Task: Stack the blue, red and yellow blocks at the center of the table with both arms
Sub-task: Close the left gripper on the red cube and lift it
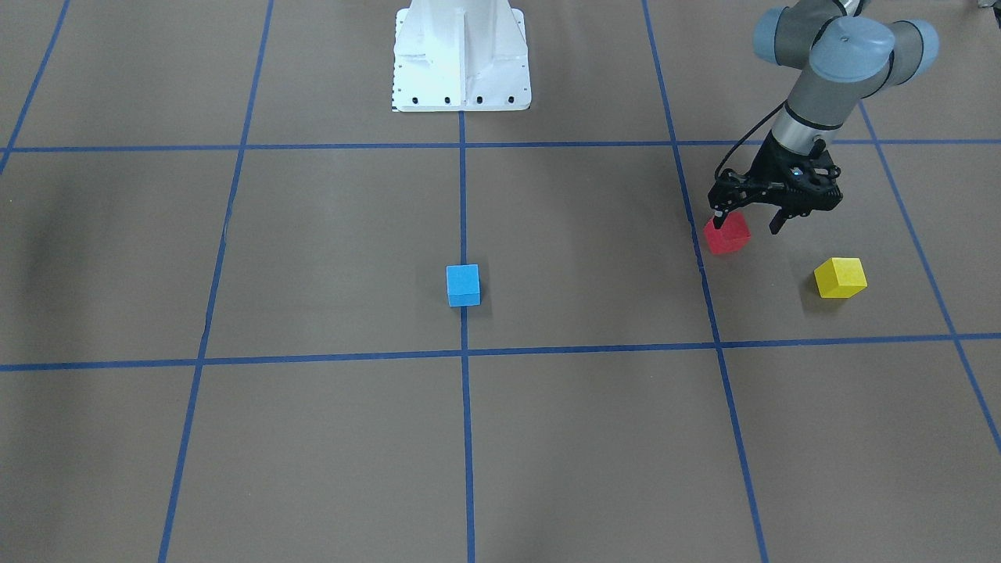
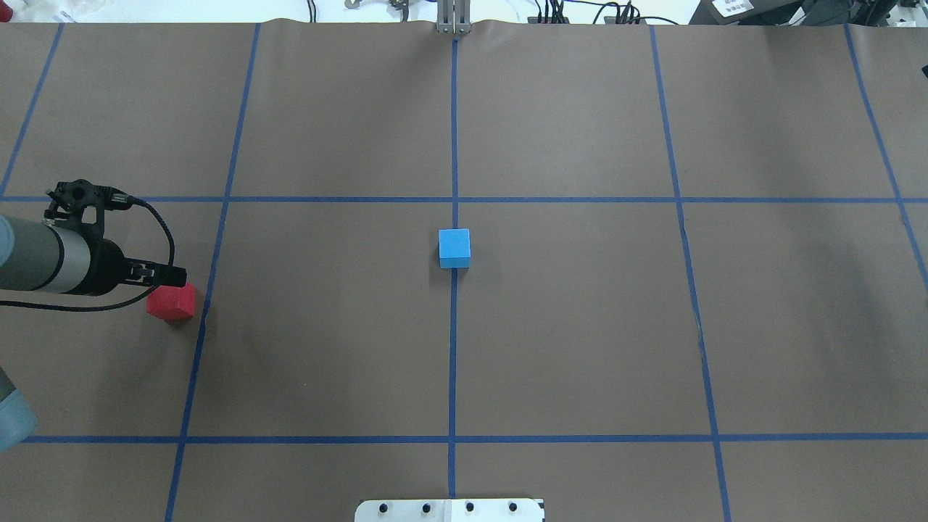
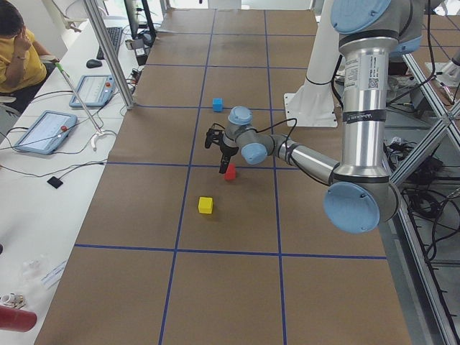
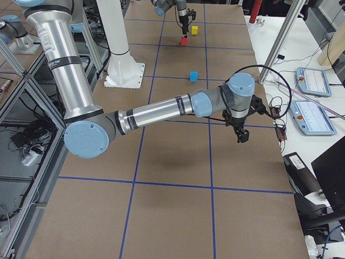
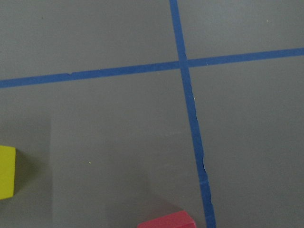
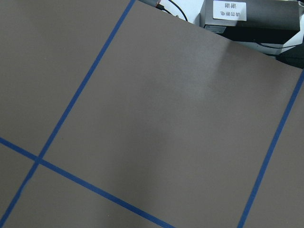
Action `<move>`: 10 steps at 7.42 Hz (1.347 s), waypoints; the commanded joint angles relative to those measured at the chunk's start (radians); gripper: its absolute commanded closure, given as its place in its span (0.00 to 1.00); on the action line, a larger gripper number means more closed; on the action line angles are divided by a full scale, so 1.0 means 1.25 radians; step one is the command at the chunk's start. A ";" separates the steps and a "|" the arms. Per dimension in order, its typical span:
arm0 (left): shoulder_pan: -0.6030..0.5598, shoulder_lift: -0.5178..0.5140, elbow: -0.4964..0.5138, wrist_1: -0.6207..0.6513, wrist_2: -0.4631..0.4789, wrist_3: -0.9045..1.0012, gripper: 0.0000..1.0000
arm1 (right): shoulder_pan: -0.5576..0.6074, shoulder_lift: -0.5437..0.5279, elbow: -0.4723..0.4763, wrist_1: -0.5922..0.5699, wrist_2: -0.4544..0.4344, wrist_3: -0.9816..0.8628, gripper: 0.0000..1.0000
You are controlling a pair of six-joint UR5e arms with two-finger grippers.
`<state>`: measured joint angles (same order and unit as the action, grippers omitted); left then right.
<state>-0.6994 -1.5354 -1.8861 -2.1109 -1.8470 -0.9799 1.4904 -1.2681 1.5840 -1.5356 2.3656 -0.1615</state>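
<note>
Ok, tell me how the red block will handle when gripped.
The red block has flat faces, so it likely won't roll. Its matte surface probably grips well. Being small, it seems light, so the open left gripper may nudge it while closing.

Bright, even light fell from above on the brown desk (image 1: 313,438), with no glare. The blue block (image 1: 463,285) threw only a small, soft shadow just beside its base. Well apart from the block, on the front-facing view's left of it, lay a broad dim smudge. The fixed views were sharp; the left wrist view looked softer, its tape edges slightly fuzzy.
</note>
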 commanded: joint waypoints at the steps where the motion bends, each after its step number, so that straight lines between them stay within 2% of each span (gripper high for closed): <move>1: 0.026 -0.005 0.026 0.000 0.018 -0.006 0.00 | 0.001 0.000 0.002 0.000 0.000 0.000 0.00; 3: 0.044 -0.029 0.056 0.000 0.033 -0.008 0.01 | 0.001 0.000 0.000 0.000 -0.003 -0.001 0.00; 4: 0.051 -0.032 0.060 0.000 0.033 -0.006 0.17 | 0.001 0.003 -0.001 0.000 -0.003 -0.001 0.00; 5: 0.053 -0.031 0.060 0.000 0.033 0.003 0.80 | 0.001 0.004 -0.001 0.000 -0.004 0.002 0.00; 6: 0.053 -0.031 0.058 0.000 0.033 0.006 1.00 | 0.001 0.006 -0.002 0.000 -0.004 0.002 0.00; 8: 0.049 -0.034 0.022 0.040 0.023 0.040 1.00 | 0.001 0.007 -0.006 0.000 -0.004 0.004 0.00; 9: 0.039 -0.083 -0.026 0.158 0.023 0.067 1.00 | 0.001 0.002 -0.009 0.000 -0.006 0.002 0.00; 10: 0.033 -0.190 -0.046 0.305 0.025 0.075 1.00 | 0.001 -0.003 -0.017 -0.001 -0.012 0.003 0.00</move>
<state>-0.6475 -1.6482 -1.8984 -1.9285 -1.8163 -0.9106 1.4910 -1.2648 1.5723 -1.5358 2.3571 -0.1583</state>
